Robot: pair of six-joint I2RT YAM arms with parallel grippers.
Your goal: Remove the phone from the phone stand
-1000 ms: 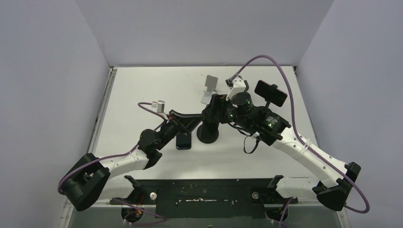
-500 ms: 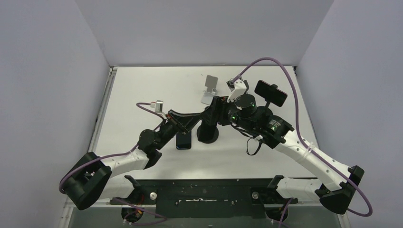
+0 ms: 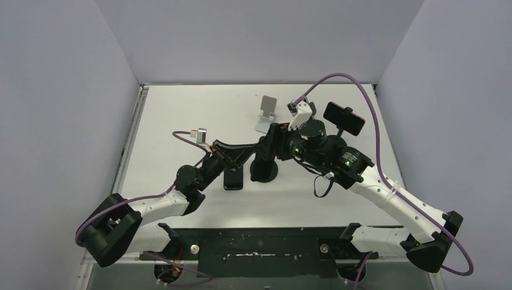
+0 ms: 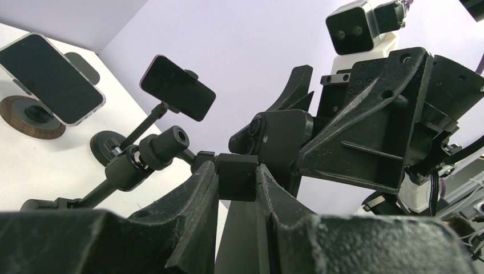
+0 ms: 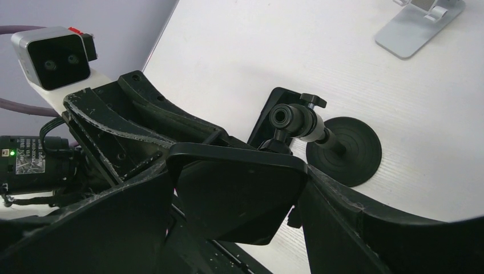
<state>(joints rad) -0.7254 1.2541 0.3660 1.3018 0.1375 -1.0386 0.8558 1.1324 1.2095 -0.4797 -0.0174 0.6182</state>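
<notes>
Right end effector (image 5: 237,171) pinching black slab phone (image 5: 228,200) by edges. Left end effector (image 4: 236,188) pinching mount block (image 4: 237,170) of black round-base phone stand (image 5: 348,151). White motor label (image 5: 25,162): print too small to read.

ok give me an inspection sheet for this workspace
surface: white table, no spills seen
job's things: black phone gripped across its width; phone stand with its round base on the table; cannot tell whether the phone has left the clamp
clutter: empty silver stand at the back; second phone on its own stand; flat phone lying beside the round base; third phone on a wooden-based stand
grippers: left end effector shut on the phone stand's clamp block; right end effector shut on the phone
cables: purple cables loop over both arms, no snag seen
surroundings: plain pale walls on three sides
</notes>
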